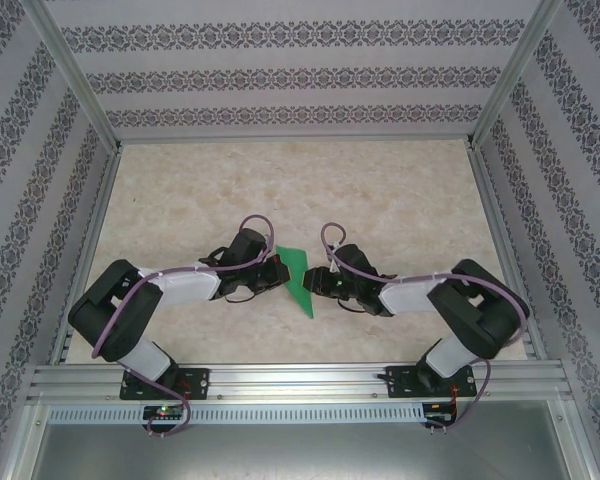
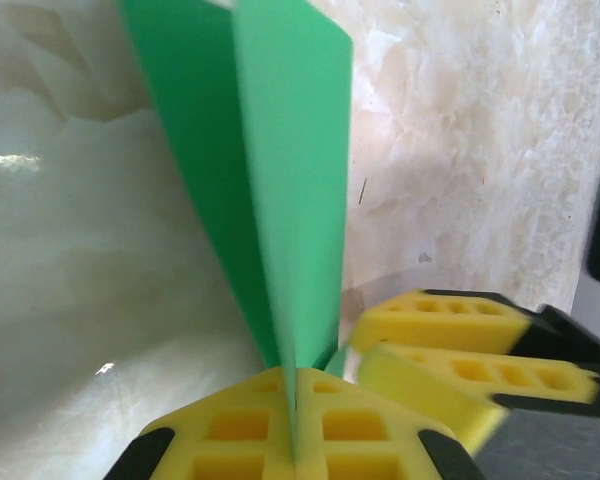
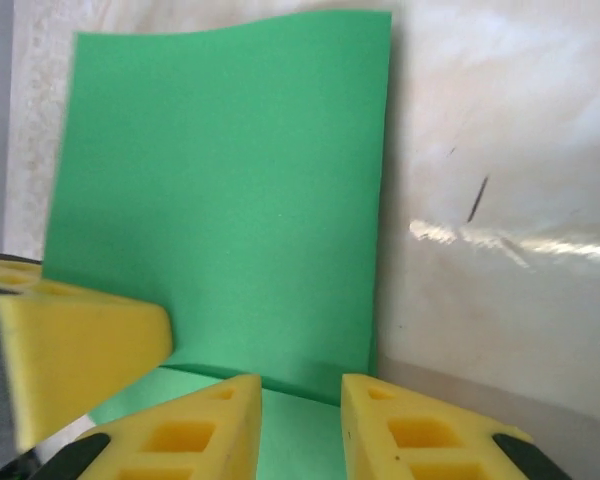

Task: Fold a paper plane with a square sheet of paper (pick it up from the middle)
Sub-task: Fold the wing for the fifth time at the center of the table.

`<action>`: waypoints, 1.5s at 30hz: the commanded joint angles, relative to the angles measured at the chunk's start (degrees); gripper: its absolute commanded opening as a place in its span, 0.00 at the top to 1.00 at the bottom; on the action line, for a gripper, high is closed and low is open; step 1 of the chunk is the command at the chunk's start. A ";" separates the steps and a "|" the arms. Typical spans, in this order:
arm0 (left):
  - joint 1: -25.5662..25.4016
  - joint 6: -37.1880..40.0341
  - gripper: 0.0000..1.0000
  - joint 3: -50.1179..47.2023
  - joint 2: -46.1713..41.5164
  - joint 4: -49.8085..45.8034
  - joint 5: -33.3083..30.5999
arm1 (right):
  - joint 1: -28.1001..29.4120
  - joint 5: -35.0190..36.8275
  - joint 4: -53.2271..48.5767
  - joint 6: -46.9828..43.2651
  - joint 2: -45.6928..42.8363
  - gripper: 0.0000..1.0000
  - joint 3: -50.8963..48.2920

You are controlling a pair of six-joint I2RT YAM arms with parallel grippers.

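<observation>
At table [image 1: 400, 200] centre, left gripper [image 2: 295, 430] clamped tight on green paper [image 2: 280, 180], yellow pads [image 2: 240, 432] pressed together over fold line. Right gripper [image 3: 300, 425] faces it from 3 o'clock side, jaws apart, green sheet showing in gap, no pinch. Paper sits between both grippers, folded, two flaps fanning away from left pads. Seen from overhead, long axis runs 11 to 5 o'clock: wide end at 11, narrow tip pointing 5, toward arm bases. Marbled tabletop all round, patterned walls [image 1: 280, 80] beyond.
</observation>
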 commanded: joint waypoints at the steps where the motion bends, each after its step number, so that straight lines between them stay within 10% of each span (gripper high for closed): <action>1: -0.72 -1.03 0.99 2.39 0.32 -3.32 -0.88 | 3.09 12.19 -6.92 -7.30 -7.68 0.68 -2.23; 11: -0.63 -1.95 0.99 3.94 0.73 -5.56 -0.80 | 20.76 36.87 -7.38 -27.43 -14.42 0.56 -5.39; 20: -0.63 -1.77 0.99 4.80 1.96 -5.54 -0.41 | 32.18 49.31 1.54 -47.92 -1.25 0.57 -1.11; 45: -0.63 -1.43 0.98 5.08 2.69 -5.33 0.51 | 34.46 59.71 4.10 -51.12 12.14 0.91 4.40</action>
